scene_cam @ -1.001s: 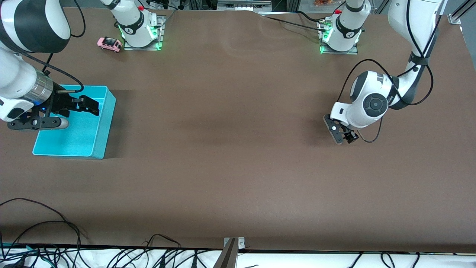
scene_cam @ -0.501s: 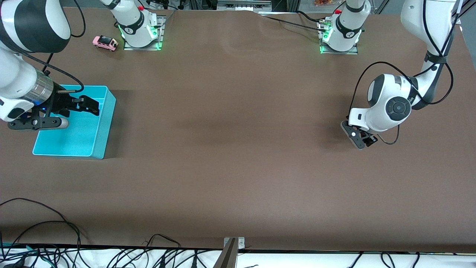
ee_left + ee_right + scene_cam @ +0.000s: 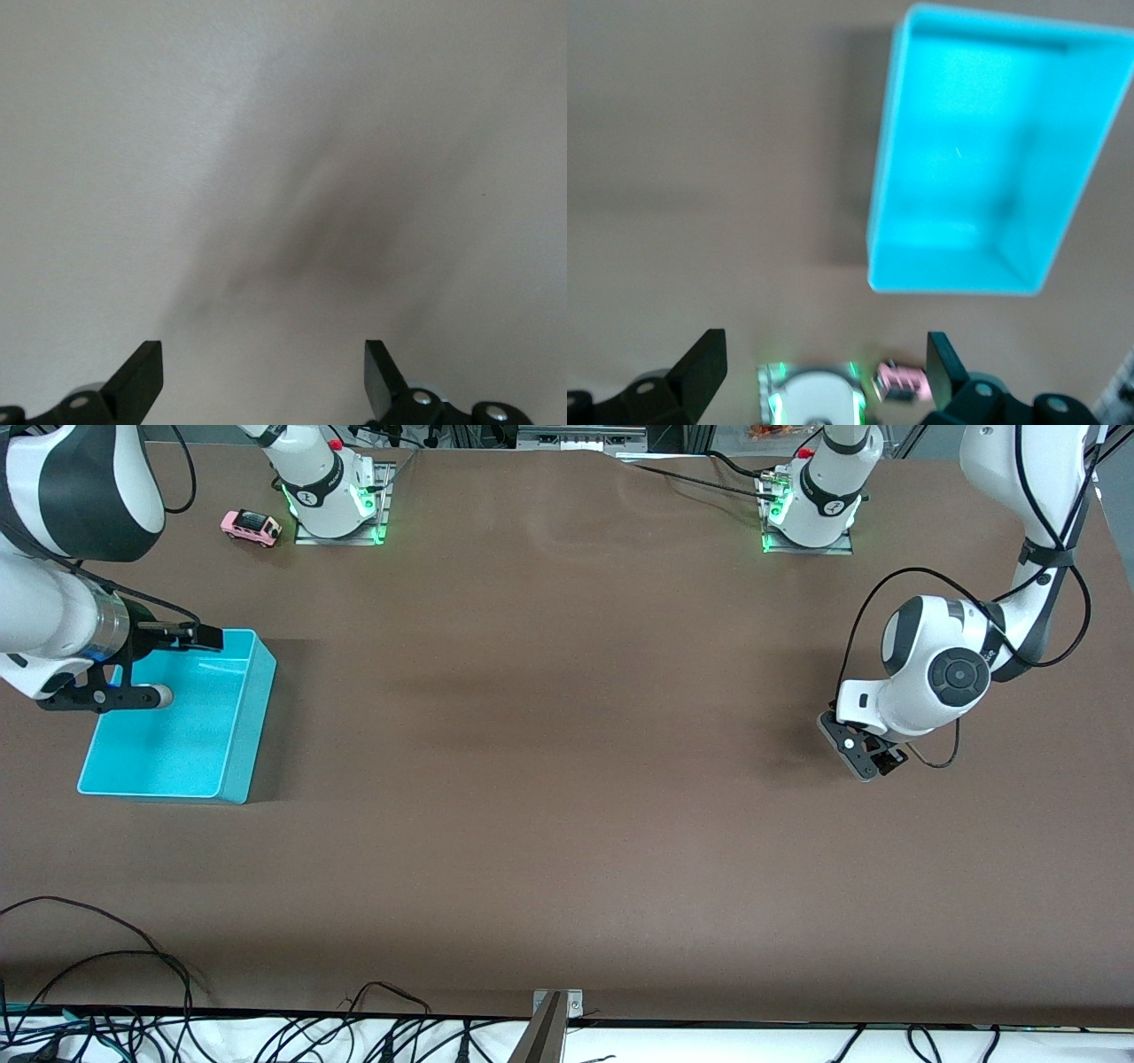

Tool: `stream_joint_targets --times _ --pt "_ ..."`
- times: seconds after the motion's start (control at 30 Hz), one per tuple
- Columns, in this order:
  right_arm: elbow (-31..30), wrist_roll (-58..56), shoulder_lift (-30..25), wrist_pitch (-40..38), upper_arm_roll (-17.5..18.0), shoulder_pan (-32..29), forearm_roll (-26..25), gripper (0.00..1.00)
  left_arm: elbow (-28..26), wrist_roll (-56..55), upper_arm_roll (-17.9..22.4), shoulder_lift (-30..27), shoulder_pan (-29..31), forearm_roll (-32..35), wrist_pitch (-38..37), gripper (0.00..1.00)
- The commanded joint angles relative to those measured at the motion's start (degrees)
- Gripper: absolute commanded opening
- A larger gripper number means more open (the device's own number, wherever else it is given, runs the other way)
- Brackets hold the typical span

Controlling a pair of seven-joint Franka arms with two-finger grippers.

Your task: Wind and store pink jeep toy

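The pink jeep toy point(image 3: 251, 526) stands on the brown table beside the right arm's base point(image 3: 330, 491), farther from the front camera than the turquoise bin point(image 3: 252, 726). The jeep also shows in the right wrist view point(image 3: 902, 382), small and blurred. The bin is empty there point(image 3: 979, 150). My right gripper point(image 3: 193, 638) is open and empty over the bin's rim on the side toward the jeep. Its fingers point(image 3: 700, 367) show wide apart. My left gripper point(image 3: 873, 757) is open and empty, low over bare table at the left arm's end, with only tabletop between its fingers point(image 3: 142, 381).
The left arm's base point(image 3: 811, 509) stands at the table's top edge. Cables point(image 3: 106, 992) lie along the edge nearest the front camera. The brown tabletop point(image 3: 549, 717) spreads between the bin and the left gripper.
The jeep rolled a little away from the right arm's base, then stopped. My right gripper moved from over the bin's inside toward the rim nearest the jeep. My left gripper drifted toward its own end of the table.
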Motion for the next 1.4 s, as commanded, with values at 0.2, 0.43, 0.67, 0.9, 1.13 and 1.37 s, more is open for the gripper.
stream_joint_targets --times 0.2,0.43,0.67,0.9,1.13,1.37 --pt "-17.74 -1.63 -11.27 -1.07 -10.41 -0.20 -2.22 1.00 -0.77 -0.02 -0.24 -8.12 0.77 -0.74 -0.44 1.00" --pt "-33.82 -1.98 -24.72 1.56 -18.32 -0.20 -3.18 1.00 -0.85 -0.02 -0.24 -12.87 1.73 -0.74 -0.44 1.00" --pt "-41.75 -2.07 -29.39 2.89 -27.20 -0.20 -5.64 1.00 -0.94 -0.02 -0.24 -16.47 2.00 -0.74 -0.87 1.00" --pt "-49.39 -3.83 -30.80 8.15 -35.46 -0.20 -8.01 1.00 -1.38 -0.02 -0.24 -20.78 2.35 -0.74 -1.40 1.00" --pt "-57.65 -7.25 -31.15 20.18 -43.81 -0.20 -9.25 1.00 -1.38 -0.11 -0.24 -24.82 2.88 -0.74 -3.59 1.00" --pt "-63.72 -10.77 -29.66 31.27 -50.84 -0.11 -9.95 1.00 -1.82 -5.37 -0.24 -28.42 3.93 -1.09 -4.92 1.00"
